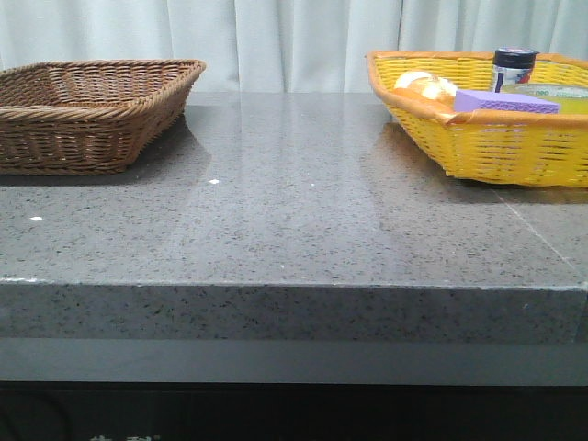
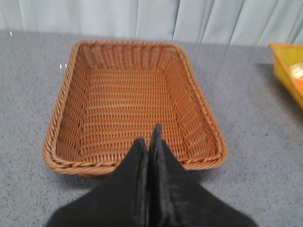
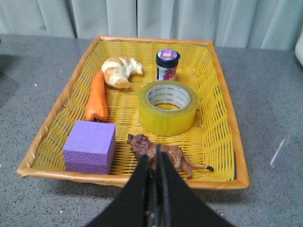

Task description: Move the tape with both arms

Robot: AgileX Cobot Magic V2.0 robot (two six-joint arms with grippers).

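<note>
In the front view the brown wicker basket (image 1: 92, 115) is running off the left edge and the yellow woven basket (image 1: 478, 138) off the right, the purple sponge block (image 1: 505, 101) and dark jar (image 1: 513, 66) showing plainly above its near wall. The brown toy lion (image 3: 161, 155) is slipping partly behind the right gripper (image 3: 155, 150) in its wrist view.

A staged test setting, such as a lab, is suggested rather than a home. A bare grey speckled stone desk (image 1: 294, 230) is backed by a plain pale curtain (image 1: 294, 37), and only two wicker baskets, brown (image 1: 92, 115) and yellow (image 1: 487, 138), are set on it.
</note>
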